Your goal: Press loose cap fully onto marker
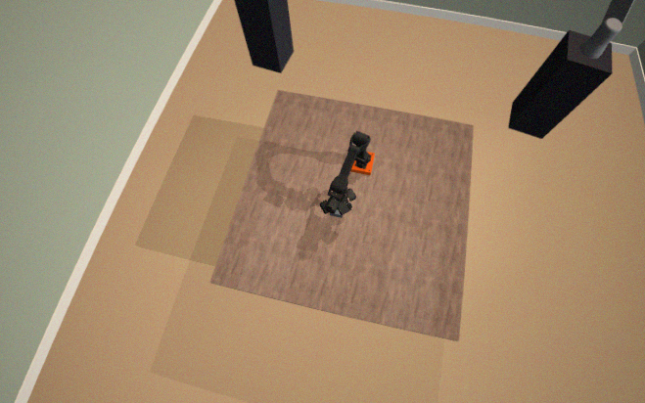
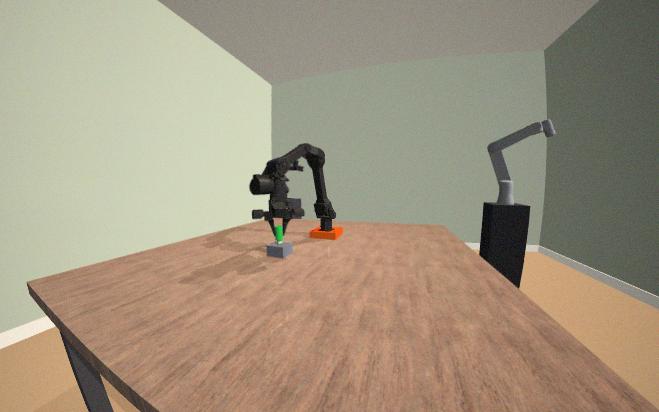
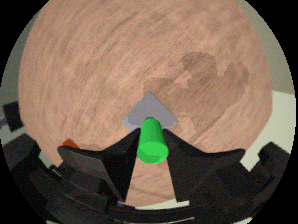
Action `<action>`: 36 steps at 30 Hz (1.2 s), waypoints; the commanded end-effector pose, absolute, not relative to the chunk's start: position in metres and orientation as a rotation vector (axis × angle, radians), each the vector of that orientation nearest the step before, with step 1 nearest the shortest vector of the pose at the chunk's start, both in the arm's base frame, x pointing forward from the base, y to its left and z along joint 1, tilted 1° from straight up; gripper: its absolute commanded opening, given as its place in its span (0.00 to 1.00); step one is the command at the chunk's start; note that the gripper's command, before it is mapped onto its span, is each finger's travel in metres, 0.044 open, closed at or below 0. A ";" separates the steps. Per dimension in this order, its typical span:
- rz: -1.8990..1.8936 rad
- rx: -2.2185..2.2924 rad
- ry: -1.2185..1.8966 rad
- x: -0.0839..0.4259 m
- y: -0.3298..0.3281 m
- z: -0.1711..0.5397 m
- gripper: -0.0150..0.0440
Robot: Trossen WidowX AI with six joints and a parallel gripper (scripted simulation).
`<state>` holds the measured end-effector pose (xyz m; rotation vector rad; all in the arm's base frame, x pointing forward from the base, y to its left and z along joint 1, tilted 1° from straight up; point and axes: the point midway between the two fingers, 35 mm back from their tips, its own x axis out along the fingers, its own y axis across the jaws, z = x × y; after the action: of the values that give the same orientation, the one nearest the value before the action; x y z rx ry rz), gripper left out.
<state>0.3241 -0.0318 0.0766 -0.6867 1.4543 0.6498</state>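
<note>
The green cap [image 2: 279, 233] [image 3: 152, 142] is upright between the fingertips, directly above the grey holder block [image 2: 279, 250] [image 3: 150, 107]. My gripper [image 2: 279, 236] [image 3: 152, 136] points down and is shut on the cap. A small whitish bit of the marker [image 2: 279, 243] shows between the cap's lower end and the block, so the cap is over the marker. How far down the cap sits on it cannot be told. In the top view the arm hides the cap, and only an edge of the block [image 1: 336, 214] shows.
The arm's orange base [image 1: 363, 170] [image 2: 326, 233] stands on the wooden table [image 1: 390, 280] [image 2: 372, 317] behind the block. A grey arm [image 2: 513, 140] on a black pedestal [image 2: 503, 235] stands beyond the table's right side. Another dark pillar [image 1: 266, 37] shows in the top view.
</note>
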 end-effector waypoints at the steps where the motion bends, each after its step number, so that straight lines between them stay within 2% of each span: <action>1: 0.652 -0.689 1.459 0.323 -0.032 0.075 0.25; 36: 0.652 -0.689 1.459 0.323 -0.032 0.075 0.25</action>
<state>0.3241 -0.0319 0.0766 -0.6868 1.4543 0.6498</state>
